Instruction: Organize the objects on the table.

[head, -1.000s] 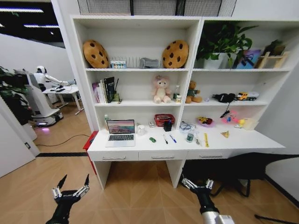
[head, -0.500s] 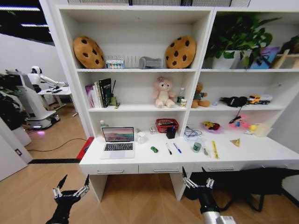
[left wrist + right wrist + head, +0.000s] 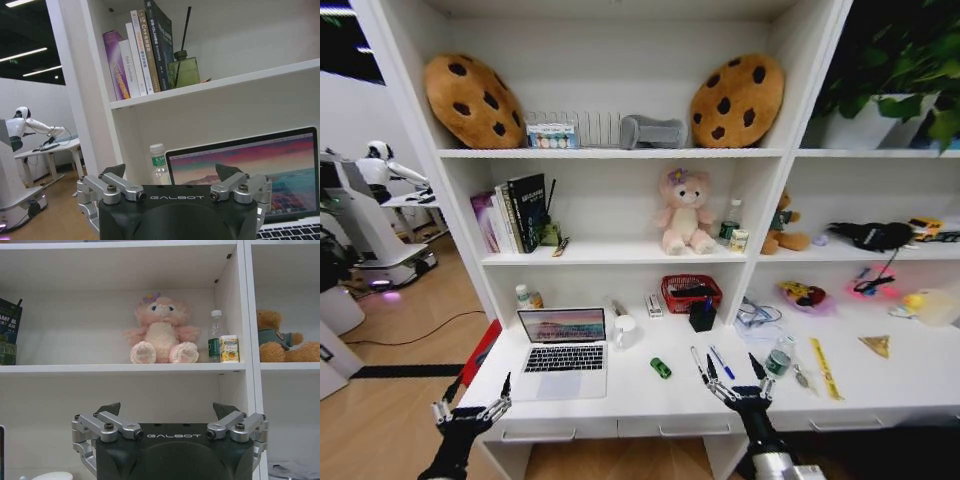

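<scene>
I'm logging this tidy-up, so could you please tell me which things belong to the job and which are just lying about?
Job: silver laptop, green toy car, blue pen, green-labelled bottle, white desk.
Lying about: pink plush bear, cookie cushions, books, red basket.

Both arms are held low and forward, wrists level. The left black gripper with silver-knuckled fingers (image 3: 472, 394) points forward, jaws spread wide, holding nothing. The right black gripper (image 3: 731, 377) matches it, its 2 dark fingertips (image 3: 753, 366) splayed apart, also empty.
</scene>
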Controlling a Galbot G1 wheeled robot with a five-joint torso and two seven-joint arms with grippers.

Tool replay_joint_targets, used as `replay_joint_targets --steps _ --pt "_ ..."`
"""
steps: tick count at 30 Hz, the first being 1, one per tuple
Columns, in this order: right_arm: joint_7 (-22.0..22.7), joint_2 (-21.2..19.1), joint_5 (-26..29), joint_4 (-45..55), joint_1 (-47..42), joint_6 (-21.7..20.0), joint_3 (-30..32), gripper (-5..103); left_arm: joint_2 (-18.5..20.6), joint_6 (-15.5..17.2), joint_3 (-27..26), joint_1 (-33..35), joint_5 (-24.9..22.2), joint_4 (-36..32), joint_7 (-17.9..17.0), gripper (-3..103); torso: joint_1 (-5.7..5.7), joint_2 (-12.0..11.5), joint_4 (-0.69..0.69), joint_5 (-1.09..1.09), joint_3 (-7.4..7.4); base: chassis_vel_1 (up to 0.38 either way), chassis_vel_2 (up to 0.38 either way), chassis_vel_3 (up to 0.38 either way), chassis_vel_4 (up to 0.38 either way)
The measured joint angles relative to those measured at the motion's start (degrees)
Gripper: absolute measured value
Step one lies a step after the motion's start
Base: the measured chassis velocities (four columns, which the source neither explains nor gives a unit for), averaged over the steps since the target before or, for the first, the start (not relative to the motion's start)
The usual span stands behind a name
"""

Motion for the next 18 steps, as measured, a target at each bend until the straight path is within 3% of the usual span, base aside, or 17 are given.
replay_joint_targets --steps 14,18 --pt "0.7 -1.0 0.4 0.5 0.3 -2.8 0.3 100 2.6 0.2 -0.7 -0.8 -1.9 -0.7 -0.2 99 -0.11 0.0 -0.01 0.00 -0.03 -0.008 0.007 0.004 0.006" --pt "1.2 -1.4 0.6 -0.9 1.6 -3.2 0.4 100 5.4 1.0 -1.8 -1.6 -5.1 0.6 -0.4 84 -0.10 0.0 0.00 -0.01 -0.03 0.000 0.000 0.000 0.000"
